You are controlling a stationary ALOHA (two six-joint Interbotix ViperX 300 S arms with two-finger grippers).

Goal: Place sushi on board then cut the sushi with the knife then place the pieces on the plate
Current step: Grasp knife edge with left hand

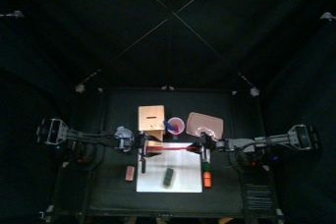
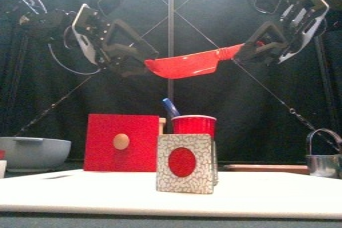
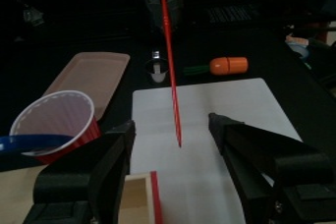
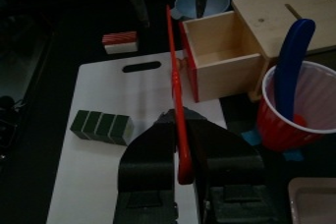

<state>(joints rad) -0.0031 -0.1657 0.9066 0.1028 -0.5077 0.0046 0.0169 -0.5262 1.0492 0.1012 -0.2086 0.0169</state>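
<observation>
Black curtains close in a small black table (image 1: 112, 198). The right tool (image 4: 180, 140) is clamped on the red knife (image 2: 194, 64), which is held high. The left tool (image 3: 171, 128) gapes wide around the blade's far end without touching it. Below, the sushi roll (image 4: 102, 125) lies on the white board (image 4: 105, 184), and the pink plate (image 1: 203, 123) is empty. The blade is thin, smooth plastic and could twist in the grip. The roll's dark green blocks might skid on the slick board instead of parting.

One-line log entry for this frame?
right gripper: shut on red knife, held aloft | left gripper: open around knife's far end | sushi roll: whole, on white board
</observation>
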